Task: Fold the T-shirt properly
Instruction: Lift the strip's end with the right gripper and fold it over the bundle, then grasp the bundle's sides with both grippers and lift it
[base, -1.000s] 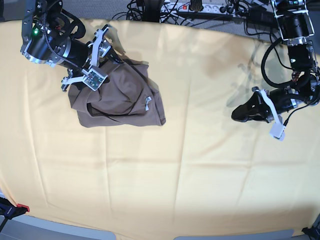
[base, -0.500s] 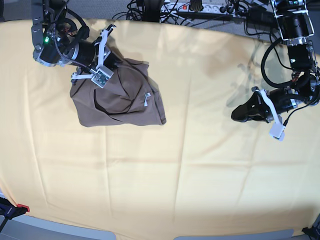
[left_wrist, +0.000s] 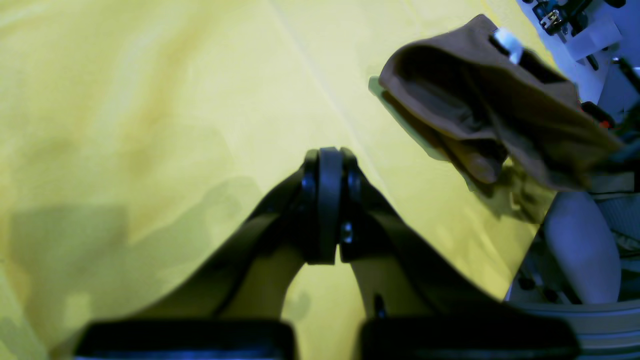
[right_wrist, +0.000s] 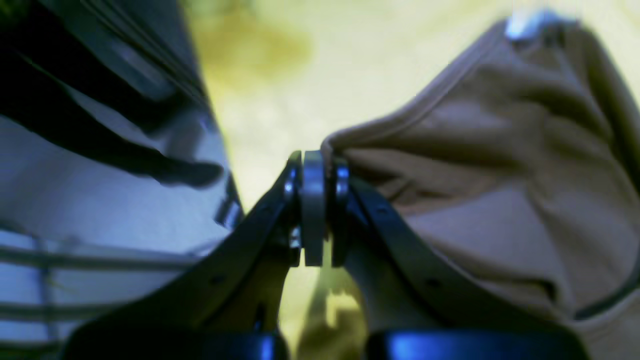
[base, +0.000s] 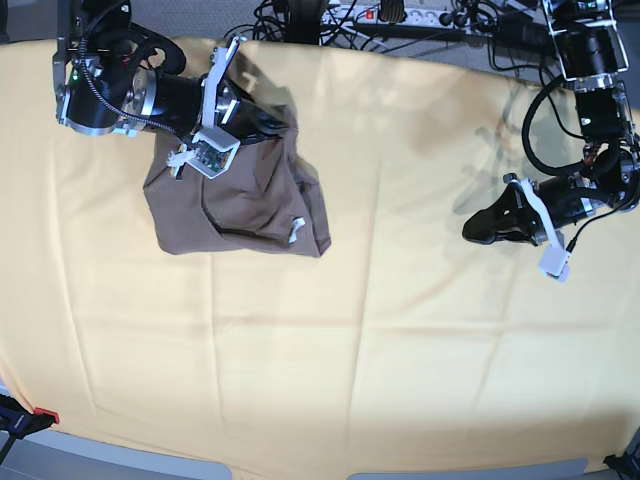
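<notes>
**T-shirt lifted at one edge, far left corner of the bench**

Where the right hand (right_wrist: 315, 210) shows in its own wrist view, its two dark fingers stand pressed together with a hem of the T-shirt (right_wrist: 500, 190) bunched against and just beside the tips; the picture is blurred, yet the taupe fabric rises straight from that pinch, so the hand holds the shirt's edge.

Item 1. Right hand (base: 215, 125), base view: near the far left corner of the bench, at the shirt's far edge, above the cloth surface.

Item 2. T-shirt (base: 235, 195): plain taupe, bunched and partly folded, its far edge drawn up toward the right hand, its near edge lying flat on the yellow cloth (base: 320, 350). Small white label (base: 296, 228) shows near the right near corner of the heap. From the left wrist view the shirt (left_wrist: 500, 110) hangs as a raised fold above the cloth.

Item 3. Left hand (base: 500, 225): fingers closed together on nothing, near the right edge of the bench, well apart from the shirt. Same hand (left_wrist: 327, 200) in its own view, tips shut over bare cloth.

Item 4. Yellow cloth: covers the bench edge to edge, lightly creased.

Item 5. Cables (base: 400, 20): tangled along the far edge, beyond the cloth.
</notes>
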